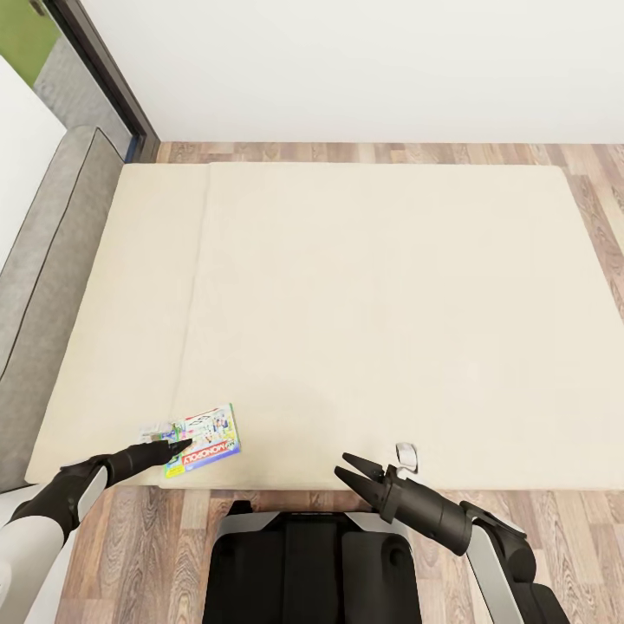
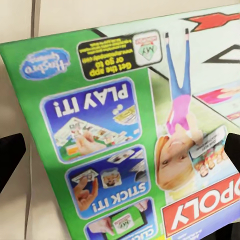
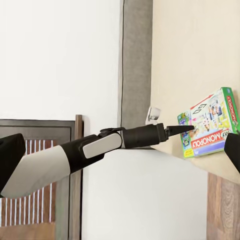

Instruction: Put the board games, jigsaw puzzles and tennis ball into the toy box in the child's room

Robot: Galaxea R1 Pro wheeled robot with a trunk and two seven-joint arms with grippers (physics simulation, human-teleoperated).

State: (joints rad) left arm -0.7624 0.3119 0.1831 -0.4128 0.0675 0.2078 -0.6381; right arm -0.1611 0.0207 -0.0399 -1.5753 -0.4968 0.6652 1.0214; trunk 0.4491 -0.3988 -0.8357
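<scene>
One board game, the green Monopoly box [image 1: 205, 438], lies flat on the cream bed [image 1: 364, 312] near its front left corner. My left gripper [image 1: 178, 448] is at the box's near edge, open, and the box nearly fills the left wrist view [image 2: 125, 125], with a dark fingertip [image 2: 10, 155] showing at each side of the picture. In the right wrist view the left gripper [image 3: 182, 130] touches the box [image 3: 210, 122]. My right gripper [image 1: 342, 464] hovers open over the bed's front edge, holding nothing.
A small white-grey part [image 1: 406, 453] sits on the right gripper. A grey padded panel [image 1: 52, 286] runs along the bed's left side. Wood-plank floor [image 1: 598, 199] surrounds the bed, with a white wall behind and a dark door frame [image 1: 104, 69] at the back left.
</scene>
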